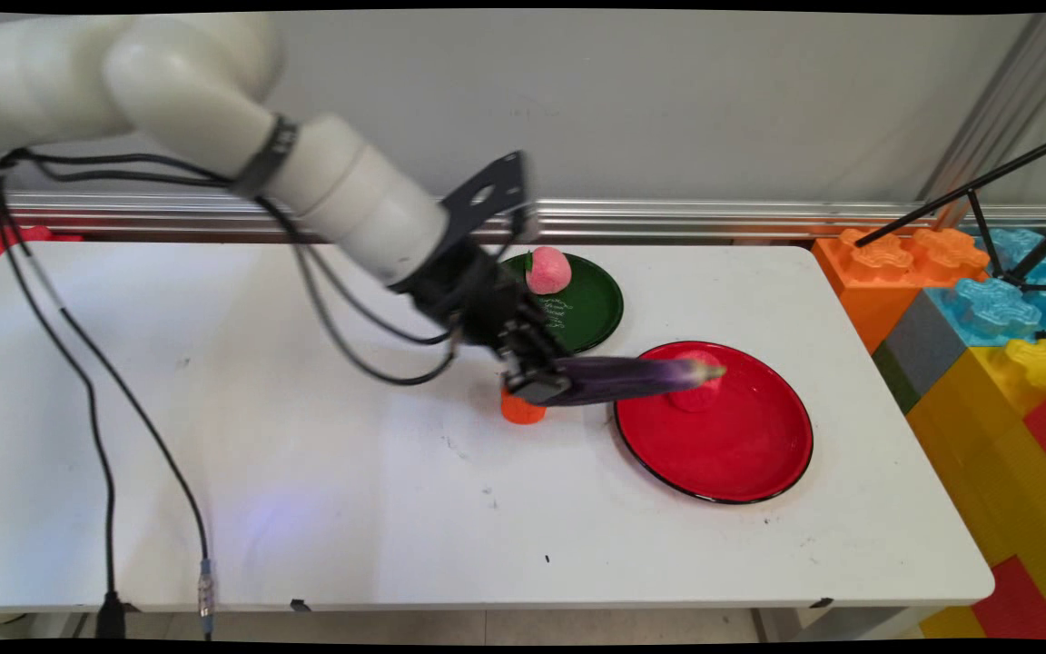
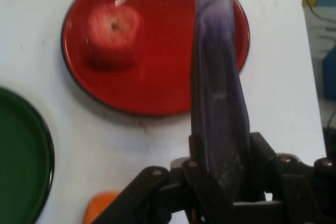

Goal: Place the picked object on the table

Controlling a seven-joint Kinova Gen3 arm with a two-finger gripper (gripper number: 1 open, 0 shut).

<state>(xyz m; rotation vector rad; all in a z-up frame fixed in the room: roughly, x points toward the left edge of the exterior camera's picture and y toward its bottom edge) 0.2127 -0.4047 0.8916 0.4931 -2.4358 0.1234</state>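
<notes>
We see the black two-finger end effector point(image 1: 543, 381) closed on a long purple toy eggplant point(image 1: 636, 379), gripping it at its thick end, approx. level above the white bench point(image 1: 305, 454). In the main view the eggplant's pale tip reaches over the left part of the round red plate with black rim point(image 1: 732, 445). On this plate lies a red apple-like toy point(image 2: 113, 35), partly hidden behind the eggplant in the main view. Just under the end effector an orange object point(image 1: 521, 411) sits on the bench; we cannot tell what it is. Behind, a round dark green plate point(image 1: 591, 309) carries a pink peach-like toy point(image 1: 547, 270) at its far edge. At the right edge of the bench stand big coloured building blocks point(image 1: 986, 309).
</notes>
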